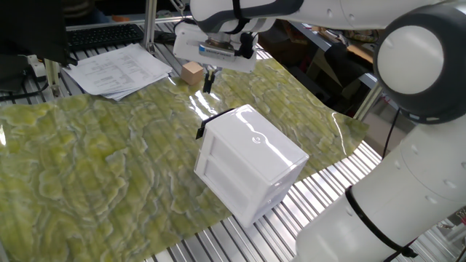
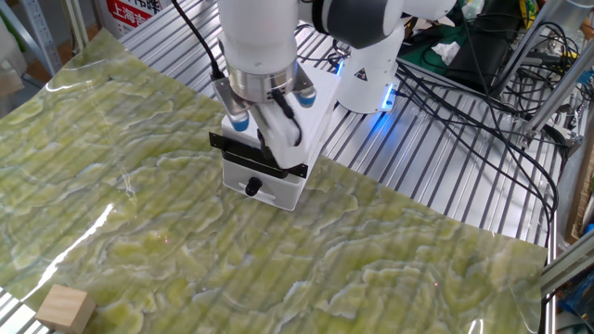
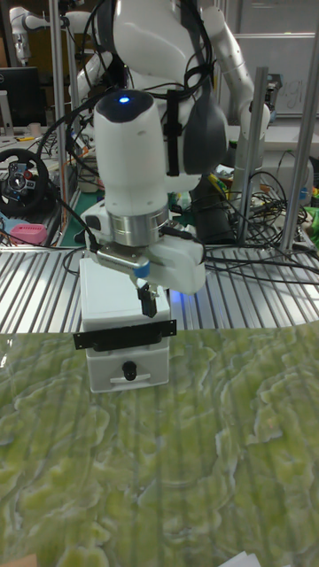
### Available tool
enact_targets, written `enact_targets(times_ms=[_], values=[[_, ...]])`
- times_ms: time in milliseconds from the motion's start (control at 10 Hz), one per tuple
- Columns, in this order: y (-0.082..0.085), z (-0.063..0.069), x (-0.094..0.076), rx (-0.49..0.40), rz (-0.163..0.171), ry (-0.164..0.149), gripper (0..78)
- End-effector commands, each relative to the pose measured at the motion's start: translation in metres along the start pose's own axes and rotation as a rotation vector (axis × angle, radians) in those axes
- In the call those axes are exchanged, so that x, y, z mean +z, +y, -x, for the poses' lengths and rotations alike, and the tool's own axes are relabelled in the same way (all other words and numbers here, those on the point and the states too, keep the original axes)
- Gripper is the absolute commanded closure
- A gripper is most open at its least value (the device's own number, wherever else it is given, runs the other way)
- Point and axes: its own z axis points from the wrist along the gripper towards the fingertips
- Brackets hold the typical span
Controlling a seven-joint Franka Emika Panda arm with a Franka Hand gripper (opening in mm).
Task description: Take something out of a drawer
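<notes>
Cube [image 1: 192, 73] of pale-tan wood sits out on the green patterned mat [image 2: 371, 269] that covers the bench [image 2: 436, 176], close to the mat's far corner beside a spread of printed papers [image 1: 120, 69] and well apart from the white box [image 1: 251, 156]. It is not inside anything. The upper drawer [image 3: 124, 337] looks pushed in, its black handle bar [image 2: 243, 153] lying across the box front above the lower drawer's round black knob [image 2: 251, 187]. The claw [image 1: 209, 81] hangs just above that handle bar, on the box's front side. Its two dark fingers read as pressed together with nothing between them, though the other fixed view hides them partly behind the wrist. What matters for a coming move is the line running out from the drawer face. The cube lies on that front side, away from the box, with the claw between the two and much nearer the box. Judged from how things lie, the taking-out looks done. If the cube is to be gripped again, the claw would have to spread and travel outward along that line.
</notes>
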Motion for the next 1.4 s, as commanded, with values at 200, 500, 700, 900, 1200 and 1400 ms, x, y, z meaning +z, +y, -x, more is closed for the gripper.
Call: enact_targets(times_ms=[200,500,700,900,1200,1400], values=[[-0.005,0.014,0.001,0.122,-0.010,-0.034,77.6],[-0.007,0.017,0.009,0.227,-0.022,-0.063,77.6],[-0.007,0.017,0.010,0.277,-0.024,-0.069,77.6],[-0.007,0.017,0.010,0.319,-0.023,-0.080,77.6],[-0.007,0.017,0.010,0.362,-0.033,-0.111,77.6],[-0.007,0.017,0.010,0.368,-0.030,-0.109,77.6]])
